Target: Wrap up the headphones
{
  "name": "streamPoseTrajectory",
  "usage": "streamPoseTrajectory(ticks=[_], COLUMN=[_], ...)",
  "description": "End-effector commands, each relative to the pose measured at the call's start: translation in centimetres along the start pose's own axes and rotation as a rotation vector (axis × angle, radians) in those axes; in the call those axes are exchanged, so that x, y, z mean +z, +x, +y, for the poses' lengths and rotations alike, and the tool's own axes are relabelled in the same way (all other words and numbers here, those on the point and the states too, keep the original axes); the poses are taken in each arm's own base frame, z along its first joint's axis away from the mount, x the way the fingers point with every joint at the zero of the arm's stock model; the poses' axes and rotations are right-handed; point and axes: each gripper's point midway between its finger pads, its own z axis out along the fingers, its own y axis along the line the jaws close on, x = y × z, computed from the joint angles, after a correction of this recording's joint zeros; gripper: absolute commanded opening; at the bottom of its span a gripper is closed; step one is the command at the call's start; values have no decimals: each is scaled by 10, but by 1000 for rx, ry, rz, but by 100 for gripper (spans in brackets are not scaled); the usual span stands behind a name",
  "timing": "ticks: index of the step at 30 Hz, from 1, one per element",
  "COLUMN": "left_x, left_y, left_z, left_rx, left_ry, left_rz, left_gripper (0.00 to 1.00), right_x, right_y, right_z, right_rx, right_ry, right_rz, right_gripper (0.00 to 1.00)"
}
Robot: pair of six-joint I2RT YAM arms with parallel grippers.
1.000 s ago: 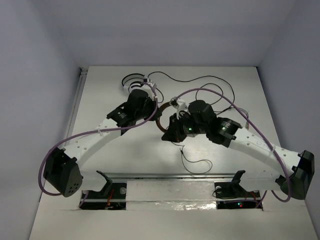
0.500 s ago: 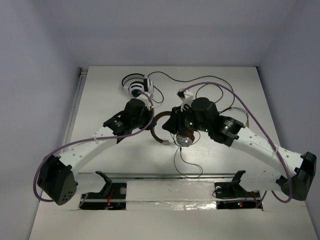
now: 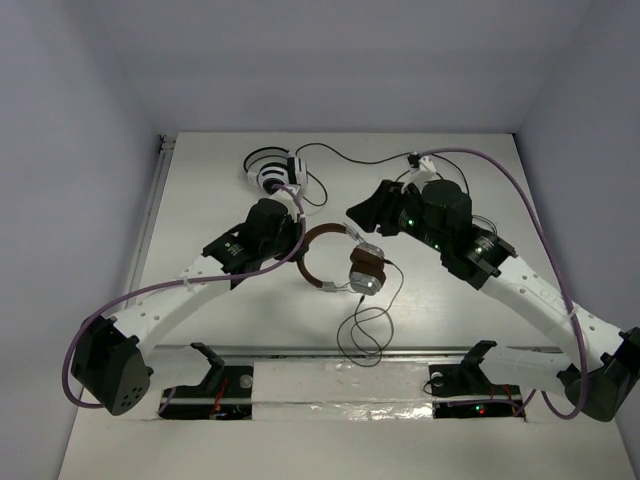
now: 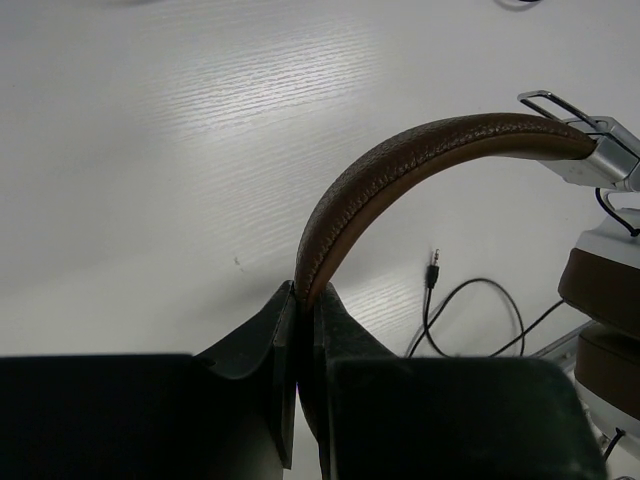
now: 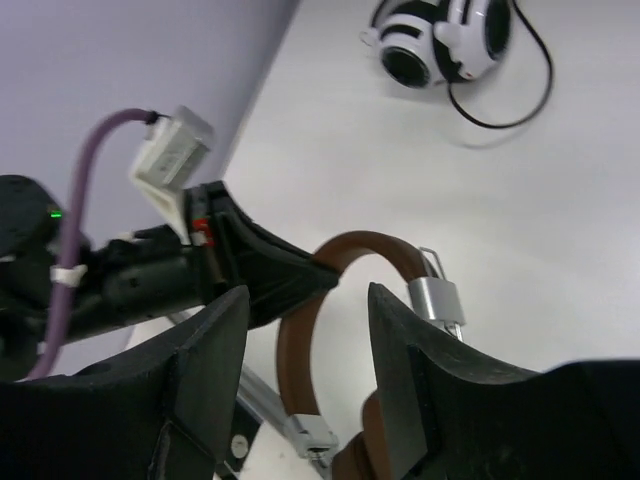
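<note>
Left arm (image 3: 190,285): flat white links with rows of small holes and black joint housings. Its black base block (image 3: 108,368) sits at the lower left of the top view.
Right arm (image 3: 530,295): same build, with its base at the lower right.
A mauve cable (image 3: 90,330) loops clear of each arm, pinned by white ties.
Right wrist housing: green lights (image 3: 405,220), and a white connector box (image 3: 417,160) where the cable ends.
Left gripper (image 4: 305,295): matte black fingers (image 4: 250,345), faceted, tapering to thin tips.
Right gripper (image 5: 308,295): broad, angular black fingers (image 5: 200,380).
The left wrist, seen from the right wrist camera, carries a white connector (image 5: 170,155) plus a green and a red light.
</note>
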Motion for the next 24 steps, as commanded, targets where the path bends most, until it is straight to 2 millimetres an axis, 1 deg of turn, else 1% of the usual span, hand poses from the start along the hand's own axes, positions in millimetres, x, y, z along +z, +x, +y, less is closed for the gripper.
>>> streamPoseTrajectory(ticks=[1,2,3,4,5,6,7,8,9,10,11,12,13,14,15,16,17,18,19,20,21,22,23,24], left_x=[-14,-15,-20,-21,-23,-27,-30,-32,-38,-42,-45,-54,-59,-63,-72,-77,-81,-89,-95,-99,-109,-112,-117,-129], left_y=[-32,-37,-49,-55,-60,-71,-79,-85,-98,-105,-111,-124,-131,-137,-149,-155,-159,-166,-173,-176,-186,-190,-196,-206], left_z=[-15,-16,-21,-23,-26,-32,-30,-31,-34,-35,-35,-35,-33,-30,-24,-21,-18,-18,-14,-16,-18,-20,-19,-26], left_rx=[-19,-19,-17,-17,-19,-21,-31,-44,-60,-69,-77,-86,-89,-91,-91,-92,-92,-89,-88,-83,-80,-75,-74,-64], left_ry=[35,35,37,40,46,60,59,68,103,126,144,167,169,167,167,158,151,145,135,139,141,144,140,156], left_rz=[-109,-115,-134,-143,-154,-181,-199,-210,-233,-245,-254,-271,-283,-290,-306,-314,-319,-329,-344,-347,-368,-372,-384,-406], left_gripper=[0,0,0,0,0,0,0,0,0,0,0,0,0,0,0,0,0,0,0,0,0,0,0,0], right_x=[-9,-12,-24,-32,-42,-52,-77,-88,-96,-109,-106,-103,-99,-91,-89,-88,-93,-91,-90,-83,-77,-71,-64,-55], right_y=[-11,-7,-3,-5,-8,-14,-22,-27,-29,-33,-23,-17,-10,4,6,8,7,10,12,16,28,37,44,48], right_z=[36,37,37,35,31,23,22,19,8,7,-4,-13,-19,-29,-26,-27,-26,-29,-29,-28,-27,-27,-27,-25], right_rx=[14,2,-12,-33,-37,-38,-39,-36,-29,-27,-27,-23,-3,10,32,42,49,51,38,22,9,-10,-17,-19], right_ry=[-175,-185,-200,-193,-180,-134,-141,-127,-79,-79,-50,-21,-2,22,-4,-15,-36,-40,-50,-63,-82,-100,-113,-132], right_rz=[-17,-2,7,-11,-37,-81,-149,-184,-216,-247,-232,-223,-206,-171,-179,-187,-210,-223,-224,-208,-158,-117,-90,-82], right_gripper=[56,53,50,42,37,32,20,17,14,12,11,11,8,7,6,6,7,9,20,29,37,52,57,61])
